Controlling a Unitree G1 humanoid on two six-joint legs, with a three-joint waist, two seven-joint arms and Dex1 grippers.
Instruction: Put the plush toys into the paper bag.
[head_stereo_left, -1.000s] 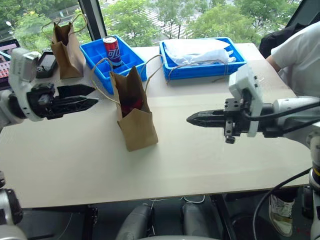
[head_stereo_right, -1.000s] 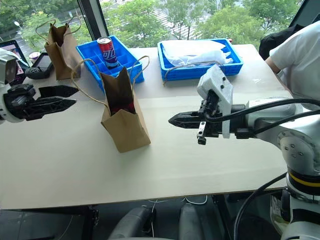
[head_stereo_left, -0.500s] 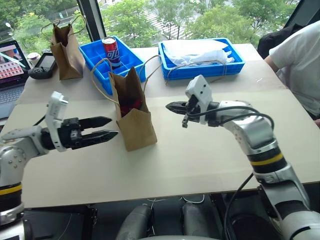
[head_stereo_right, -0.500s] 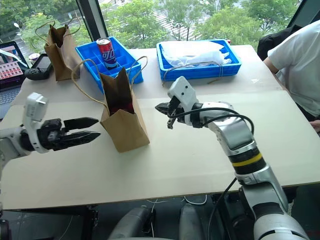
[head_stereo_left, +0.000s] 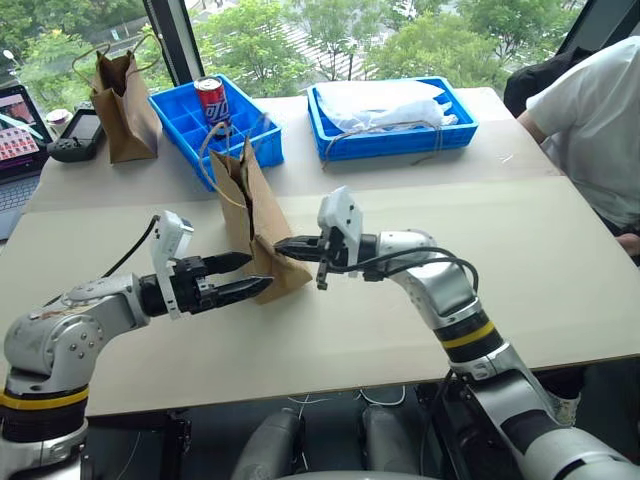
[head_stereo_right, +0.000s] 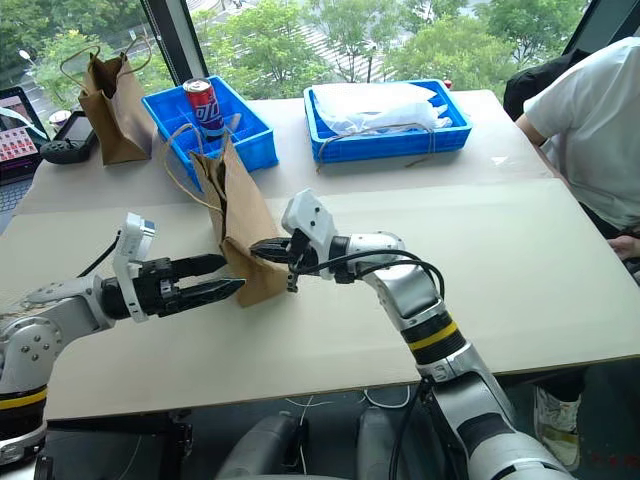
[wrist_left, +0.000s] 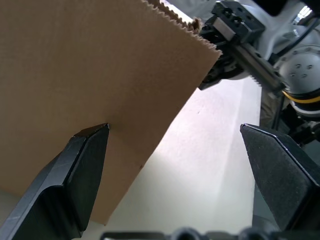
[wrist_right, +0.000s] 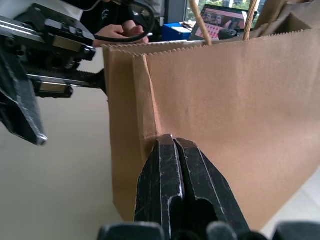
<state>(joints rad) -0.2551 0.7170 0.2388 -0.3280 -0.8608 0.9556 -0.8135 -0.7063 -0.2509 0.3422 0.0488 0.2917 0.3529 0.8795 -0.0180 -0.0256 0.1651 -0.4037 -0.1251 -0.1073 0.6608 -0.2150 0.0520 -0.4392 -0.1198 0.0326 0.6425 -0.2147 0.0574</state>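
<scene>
On pale wooden desk (head_stereo_left: 400, 330) we see wide light-brown kraft paper bag (head_stereo_left: 262, 235), leaning, between both hands. Left hand (head_stereo_left: 243, 277) spread wide, one finger (wrist_left: 80, 165) touching bag side. Right hand (head_stereo_left: 285, 247) pressed together, tip against bag's opposite side. Plush toys we cannot see.

The left gripper (head_stereo_left: 243, 276) is held level with its fingers spread wide apart. The right gripper (head_stereo_left: 283, 247) is pointed toward the robot's left, with its fingers (wrist_right: 175, 175) pressed fully together.
</scene>
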